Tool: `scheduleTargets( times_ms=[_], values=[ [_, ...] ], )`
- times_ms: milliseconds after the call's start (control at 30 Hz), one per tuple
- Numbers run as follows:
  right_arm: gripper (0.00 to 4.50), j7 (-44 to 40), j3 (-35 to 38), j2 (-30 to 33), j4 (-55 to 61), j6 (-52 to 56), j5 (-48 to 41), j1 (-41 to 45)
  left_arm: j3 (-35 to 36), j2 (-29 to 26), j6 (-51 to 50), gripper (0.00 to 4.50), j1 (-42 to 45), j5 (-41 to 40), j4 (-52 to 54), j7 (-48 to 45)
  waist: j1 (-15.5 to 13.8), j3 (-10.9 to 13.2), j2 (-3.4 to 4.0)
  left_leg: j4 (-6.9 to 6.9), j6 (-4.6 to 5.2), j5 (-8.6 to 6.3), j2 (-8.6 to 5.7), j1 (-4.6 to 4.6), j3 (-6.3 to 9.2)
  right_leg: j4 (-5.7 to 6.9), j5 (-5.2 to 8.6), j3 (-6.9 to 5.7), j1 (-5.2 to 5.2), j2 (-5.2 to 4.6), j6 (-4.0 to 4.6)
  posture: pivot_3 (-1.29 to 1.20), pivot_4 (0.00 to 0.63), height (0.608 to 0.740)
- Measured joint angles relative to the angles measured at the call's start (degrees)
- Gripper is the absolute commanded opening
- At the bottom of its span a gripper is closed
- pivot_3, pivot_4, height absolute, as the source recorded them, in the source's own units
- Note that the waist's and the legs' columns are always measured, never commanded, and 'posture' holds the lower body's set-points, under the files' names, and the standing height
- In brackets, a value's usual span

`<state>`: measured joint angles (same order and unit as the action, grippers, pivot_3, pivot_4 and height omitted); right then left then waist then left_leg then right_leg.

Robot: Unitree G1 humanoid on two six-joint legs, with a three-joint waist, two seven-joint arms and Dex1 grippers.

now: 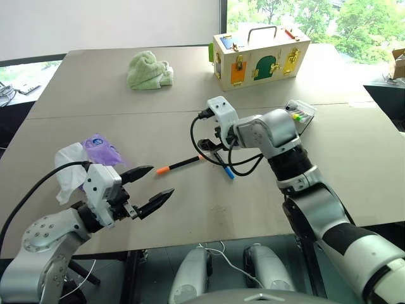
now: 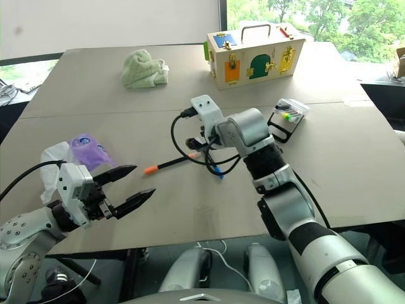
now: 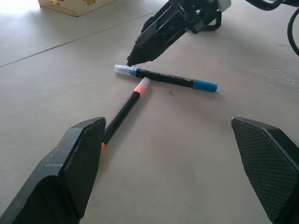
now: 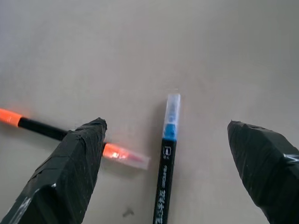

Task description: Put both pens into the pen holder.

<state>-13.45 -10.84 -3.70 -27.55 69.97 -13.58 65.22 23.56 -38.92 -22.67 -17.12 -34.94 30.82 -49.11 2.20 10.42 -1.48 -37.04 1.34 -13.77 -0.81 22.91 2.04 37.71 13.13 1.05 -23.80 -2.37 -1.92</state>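
Tools: left (image 1: 150, 185) wide open, empty | right (image 4: 168, 177) wide open over blue pen (image 4: 166, 161)

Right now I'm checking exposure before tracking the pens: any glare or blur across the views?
Head views: window is bright, table evenly lit. Left wrist view: orange pen and blue pen are sharp. Right wrist view: the orange cap glows, slightly soft.

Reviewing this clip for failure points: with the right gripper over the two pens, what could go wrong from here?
1. The orange pen ends right beside the blue pen, nearly touching; the open right gripper spans both, so closing could catch or knock the wrong one.
2. Both pens lie flat on the table, so the fingers may push one away.
3. The pen holder already holds markers, so insertion could jam.
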Motion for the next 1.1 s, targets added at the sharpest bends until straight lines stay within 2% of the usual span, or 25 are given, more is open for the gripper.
scheduleTargets(
  times_ms=[100,333,367,500,667,767,833,900,933,1000,1100],
  values=[
    [3.63,-0.55,-1.00,-0.40,-5.18,-2.95,1.84,0.34,0.02,0.21,0.44,4.50,-0.73,0.02,0.00,0.09,0.08,0.01,0.01,0.06,0.00,0.00,-0.01,0.02,-0.02,-0.04,0.00,0.01,-0.02,-0.03,0.00,0.00,0.150,0.740],
    [0.33,-5.81,-5.42,1.07,-10.81,-8.75,6.13,1.88,0.12,0.96,0.99,4.50,-2.83,0.02,0.10,0.52,0.43,-0.08,0.08,0.15,0.00,0.00,0.01,-0.12,-0.02,0.00,0.01,0.03,-0.01,0.02,0.02,0.00,0.150,0.740],
    [0.02,-6.98,-5.96,1.49,-10.78,-9.11,6.43,1.88,0.12,1.06,1.02,4.50,-3.20,0.02,0.11,0.64,0.43,-0.08,0.08,0.15,0.00,0.00,0.01,-0.12,-0.02,-0.01,0.01,0.04,-0.01,0.02,0.02,0.00,0.150,0.740],
    [0.02,-11.69,-8.98,3.87,-8.58,-9.61,7.61,1.21,0.11,1.39,1.25,4.50,-3.51,0.02,0.39,1.09,0.33,-0.08,0.09,0.16,0.00,0.00,0.01,-0.09,-0.02,-0.03,0.01,0.02,-0.01,0.01,0.02,0.00,0.150,0.740],
    [0.02,-24.32,-20.34,16.56,6.39,-13.27,9.49,-4.77,-0.02,1.57,1.63,4.50,-3.41,0.06,1.11,1.75,-0.32,-0.06,0.13,0.15,0.01,0.00,-0.07,0.02,0.07,-0.17,0.01,-0.11,0.01,-0.09,-0.02,0.00,0.150,0.740],
    [0.02,-31.89,-24.39,25.86,14.37,-14.46,9.83,-7.21,-0.28,1.59,1.74,4.50,-3.31,0.16,1.13,1.90,-0.30,-0.05,0.13,0.16,0.01,0.00,-0.07,0.02,0.08,-0.18,0.02,-0.12,0.02,-0.10,-0.02,0.00,0.150,0.740],
    [0.96,-37.89,-26.37,30.59,17.83,-14.16,9.35,-7.69,-1.20,1.54,1.73,4.50,-2.90,0.26,1.10,1.92,-0.01,-0.05,0.14,0.17,0.01,0.00,-0.02,-0.01,0.07,-0.17,0.02,-0.10,0.02,-0.04,-0.02,0.00,0.150,0.740],
    [1.77,-39.95,-26.62,31.62,18.19,-13.81,9.30,-7.78,-1.85,1.49,1.72,4.50,-1.58,0.34,1.10,1.91,0.31,-0.05,0.14,0.17,0.01,0.00,0.05,-0.04,0.05,-0.11,0.02,-0.05,0.01,0.05,0.00,0.00,0.150,0.740],
    [2.37,-40.00,-26.61,31.63,18.19,-13.45,9.65,-7.77,-1.88,1.33,1.71,4.50,-0.92,0.45,1.09,1.92,0.31,-0.05,0.14,0.17,0.01,0.00,0.07,-0.08,0.05,-0.07,0.04,-0.04,0.01,0.07,0.04,0.00,0.150,0.740],
    [3.13,-39.81,-26.43,31.55,18.29,-12.67,10.28,-7.73,-1.92,1.19,1.68,4.50,-0.69,0.50,1.07,1.93,0.26,-0.05,0.14,0.17,0.01,0.00,0.07,-0.08,0.06,-0.06,0.05,-0.05,0.01,0.07,0.06,0.00,0.150,0.740],
    [3.13,-39.39,-26.08,31.30,18.67,-9.57,11.15,-7.38,-2.28,1.16,1.49,4.50,-0.50,0.54,0.79,1.94,0.09,-0.06,0.13,0.17,0.00,0.00,0.03,-0.06,0.05,-0.12,0.05,-0.05,0.02,-0.02,0.05,0.00,0.150,0.740]
  ],
)
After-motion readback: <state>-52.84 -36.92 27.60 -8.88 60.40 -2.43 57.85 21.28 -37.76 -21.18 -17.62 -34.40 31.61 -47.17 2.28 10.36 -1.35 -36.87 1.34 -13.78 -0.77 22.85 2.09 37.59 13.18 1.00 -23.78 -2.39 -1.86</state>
